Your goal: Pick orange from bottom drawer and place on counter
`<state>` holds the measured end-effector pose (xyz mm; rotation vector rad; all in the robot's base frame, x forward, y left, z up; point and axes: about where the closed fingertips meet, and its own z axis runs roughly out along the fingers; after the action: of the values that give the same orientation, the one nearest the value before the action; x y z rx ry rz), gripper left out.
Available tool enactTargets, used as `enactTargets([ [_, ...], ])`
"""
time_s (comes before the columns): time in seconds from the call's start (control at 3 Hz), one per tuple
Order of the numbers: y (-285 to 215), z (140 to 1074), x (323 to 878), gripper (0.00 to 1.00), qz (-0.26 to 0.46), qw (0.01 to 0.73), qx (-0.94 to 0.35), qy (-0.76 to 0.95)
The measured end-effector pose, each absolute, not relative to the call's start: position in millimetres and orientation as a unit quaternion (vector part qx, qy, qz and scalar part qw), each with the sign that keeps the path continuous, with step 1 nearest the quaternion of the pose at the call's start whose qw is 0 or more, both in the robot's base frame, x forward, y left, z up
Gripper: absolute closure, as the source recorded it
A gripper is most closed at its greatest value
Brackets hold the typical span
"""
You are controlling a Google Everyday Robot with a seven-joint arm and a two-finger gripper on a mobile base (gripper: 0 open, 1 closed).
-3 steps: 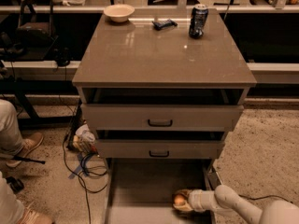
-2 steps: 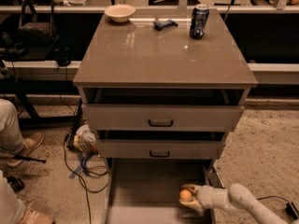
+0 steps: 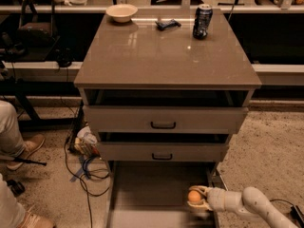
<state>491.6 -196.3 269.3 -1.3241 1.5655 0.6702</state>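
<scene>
What the coming move turns on is height. The orange sits low in the lower right of the frame, at the right side of the bottom drawer. The tabletop it must reach lies well above, in the upper middle, with the two upper drawers partly pulled out in between. The fruit is round, so no long axis matters. The hand comes in from the lower right corner and is clenched around the orange, one finger above it in the picture and one below, both seeming to touch. The fruit is lifted off the drawer floor. A bowl and a soda can stand along the tabletop's far edge.
</scene>
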Motion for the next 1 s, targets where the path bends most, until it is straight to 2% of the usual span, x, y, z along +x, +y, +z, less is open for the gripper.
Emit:
enactTargets([
  [0.67, -196.2, 338.2, 495.3, 1.0, 0.245, 0.497, -0.555, 0.62],
  [1.0, -196.3, 454.7, 494.7, 1.0, 0.225, 0.526, -0.56, 0.599],
])
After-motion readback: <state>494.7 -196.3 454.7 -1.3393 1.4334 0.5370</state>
